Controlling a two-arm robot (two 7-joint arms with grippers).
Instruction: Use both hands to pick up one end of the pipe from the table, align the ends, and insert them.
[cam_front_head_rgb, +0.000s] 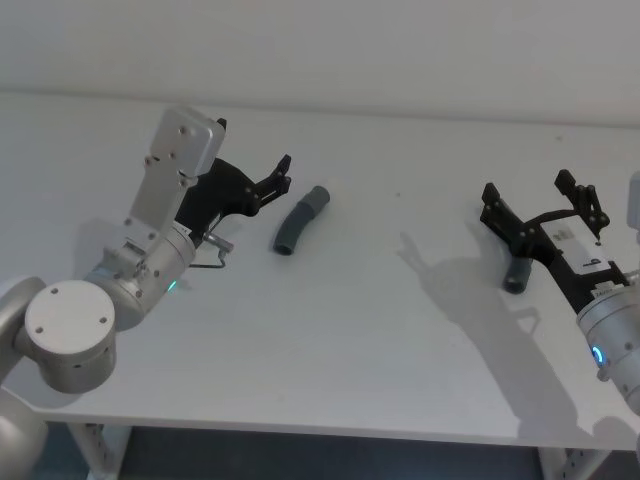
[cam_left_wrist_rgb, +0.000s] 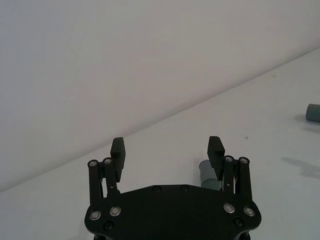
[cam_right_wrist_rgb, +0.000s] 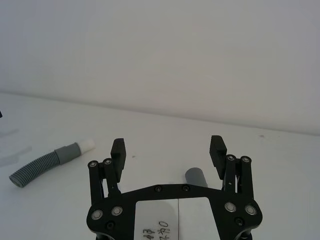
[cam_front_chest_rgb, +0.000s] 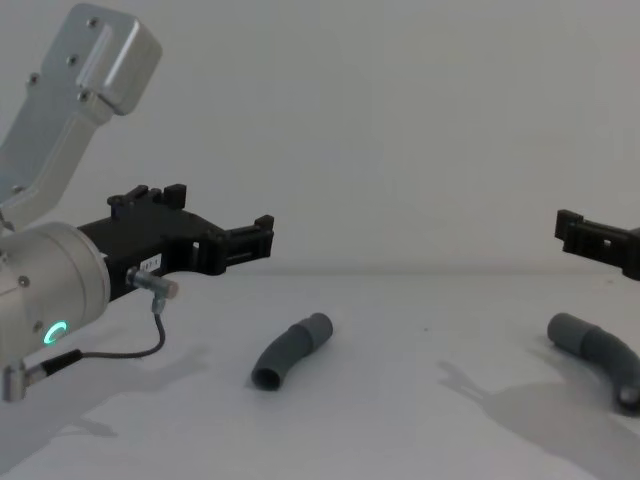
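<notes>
Both pieces of the pipe lie flat on the table (cam_front_head_rgb: 350, 350), well apart. The left pipe piece (cam_front_head_rgb: 300, 222) is just beside the left gripper (cam_front_head_rgb: 278, 177), and the right pipe piece (cam_front_head_rgb: 517, 275) is below the right gripper (cam_front_head_rgb: 532, 192). Both grippers have their jaws spread wide and hold nothing. We judge the pieces light and matte, so unlikely to slip. The right wrist view shows the left piece ribbed along its length, so we expect some flex through the bend. We think the best hold is on the stiffer stretch just behind each collar (cam_front_head_rgb: 320, 197), leaving the mouth free for mating. The right wrist view also picks out a short white tip (cam_right_wrist_rgb: 88, 145) on the left piece, where the head view reads as plain dark tube. The chest view adds height: both grippers hang above the table, clear of the pieces, which the head view leaves uncertain.
</notes>
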